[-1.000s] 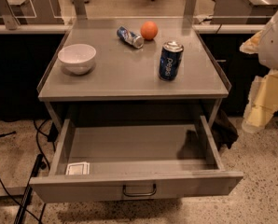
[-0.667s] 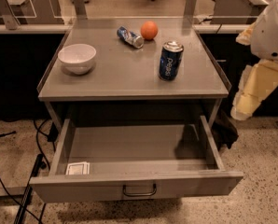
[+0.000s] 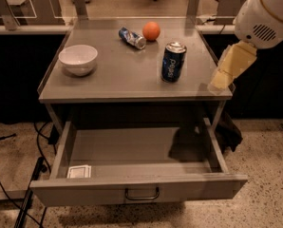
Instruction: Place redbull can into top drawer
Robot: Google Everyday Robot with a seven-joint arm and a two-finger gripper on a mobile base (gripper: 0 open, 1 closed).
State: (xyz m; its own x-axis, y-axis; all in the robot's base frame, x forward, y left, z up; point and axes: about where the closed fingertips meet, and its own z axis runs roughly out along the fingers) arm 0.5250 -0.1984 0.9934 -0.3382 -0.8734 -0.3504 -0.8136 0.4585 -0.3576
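Evidently barely begun: the redbull can (image 3: pixel 132 37) lies ungrasped well left of the end effector (image 3: pixel 229 68) (open or closed, I cannot tell), top drawer (image 3: pixel 141 188) open below.

**One high view from the front**

Set above and in front of the table (image 3: pixel 127 77), tilted down toward its far edge. Near enough to fill the frame with table and open top drawer (image 3: pixel 84 194). Catches the gripper (image 3: pixel 222 77) at the right edge, with the tabletop to its left and the drawer below-left.

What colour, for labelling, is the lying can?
Redbull can: blue-silver, camera view; hand at right of table.
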